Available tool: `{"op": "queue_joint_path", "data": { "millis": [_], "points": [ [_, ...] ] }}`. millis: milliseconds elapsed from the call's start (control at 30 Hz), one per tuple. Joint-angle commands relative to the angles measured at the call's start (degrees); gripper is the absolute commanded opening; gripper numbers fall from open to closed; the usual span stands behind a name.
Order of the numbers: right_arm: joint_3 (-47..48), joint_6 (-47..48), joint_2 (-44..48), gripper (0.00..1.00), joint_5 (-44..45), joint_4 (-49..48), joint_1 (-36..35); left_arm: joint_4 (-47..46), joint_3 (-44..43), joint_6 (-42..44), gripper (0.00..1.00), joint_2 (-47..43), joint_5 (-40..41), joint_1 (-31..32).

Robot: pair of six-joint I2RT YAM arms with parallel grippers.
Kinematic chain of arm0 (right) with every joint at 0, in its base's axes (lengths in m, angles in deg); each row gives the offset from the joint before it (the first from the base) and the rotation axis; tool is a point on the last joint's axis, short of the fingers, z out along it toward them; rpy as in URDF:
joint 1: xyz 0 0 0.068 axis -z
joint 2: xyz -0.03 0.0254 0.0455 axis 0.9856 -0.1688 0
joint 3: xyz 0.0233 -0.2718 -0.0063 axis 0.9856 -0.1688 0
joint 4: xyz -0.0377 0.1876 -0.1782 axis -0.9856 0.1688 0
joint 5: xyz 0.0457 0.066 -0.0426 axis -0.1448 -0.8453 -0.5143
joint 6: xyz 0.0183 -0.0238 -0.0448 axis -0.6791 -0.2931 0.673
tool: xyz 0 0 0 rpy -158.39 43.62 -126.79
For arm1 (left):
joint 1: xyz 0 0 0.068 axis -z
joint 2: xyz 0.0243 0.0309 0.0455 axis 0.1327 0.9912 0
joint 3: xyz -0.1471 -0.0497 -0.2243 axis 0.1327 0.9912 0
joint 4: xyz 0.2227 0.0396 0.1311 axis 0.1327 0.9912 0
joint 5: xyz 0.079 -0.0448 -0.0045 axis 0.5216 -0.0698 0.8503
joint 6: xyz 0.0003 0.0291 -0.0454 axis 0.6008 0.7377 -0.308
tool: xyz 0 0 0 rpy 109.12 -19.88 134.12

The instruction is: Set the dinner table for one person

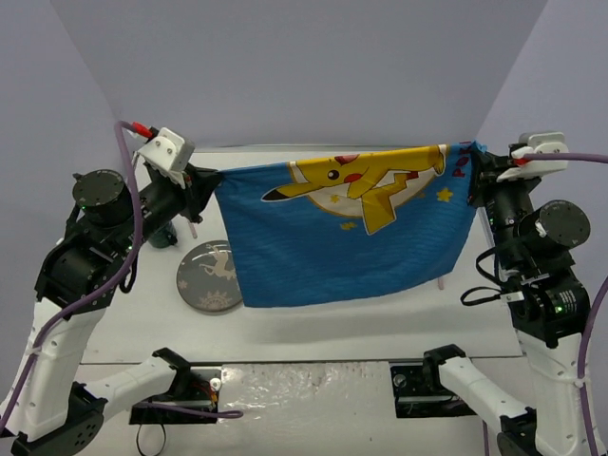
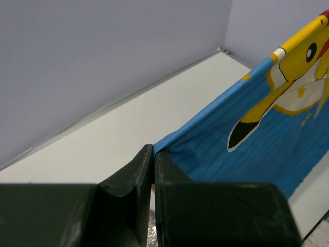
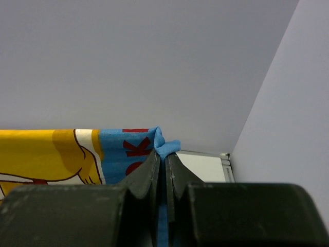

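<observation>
Two grippers, one cloth. Left gripper (image 1: 211,182) clamped tight on upper left corner of blue cartoon-print placemat (image 1: 351,237); right gripper (image 1: 475,163) pinched closed on upper right corner. Placemat hangs stretched between them, yellow figure facing camera. White dinner table (image 1: 332,332) lies beneath cloth and arms. Dark round plate (image 1: 209,275) flat on table, just beside placemat's lower left corner.

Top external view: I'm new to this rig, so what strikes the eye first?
A blue cartoon-print placemat hangs in mid-air across the middle, the left gripper and right gripper each pinching a top corner. A round dark plate lies on the white table at its lower left.
</observation>
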Motion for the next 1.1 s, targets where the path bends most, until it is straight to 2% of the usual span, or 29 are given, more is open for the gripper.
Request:
{"op": "queue_joint_path", "data": {
  "millis": [0, 200, 367, 533, 767, 900, 1067],
  "points": [
    [-3.16, 0.15, -1.33, 0.0, 6.58, -3.86, 0.88, -6.02, 4.0, -0.37, 0.0, 0.91, 2.76, -0.69],
    [-5.61, -1.34, -3.69, 0.0, 6.14, -4.12, 0.88, -7.77, 4.89, -0.98, 0.0, 3.62, 5.3, -0.69],
    [-6.32, -1.43, -3.28, 0.0, 5.88, -4.3, 0.88, -9.68, 6.18, -0.98, 0.0, 2.43, 6.28, -0.69],
    [-10.05, -1.65, 0.72, 0.0, 5.43, -4.12, 0.88, -10.21, 10.43, -0.91, 0.0, -0.94, 5.7, -0.6],
    [-17.28, -2.62, 9.32, 0.0, 4.46, -3.65, 0.88, -11.86, 21.6, -0.56, 0.0, -7.63, 2.54, 0.16],
    [-16.49, -2.75, 12.55, 0.0, 3.68, -1.65, 0.88, -9.87, 22.55, -0.19, 0.0, -10.53, 0.64, 1.07],
    [-13.49, -2.46, 9.82, 0.0, 2.86, 1.62, 0.88, -8.61, 21.15, -0.29, 0.0, -9.93, 1.42, 1.16]
  ]
}}
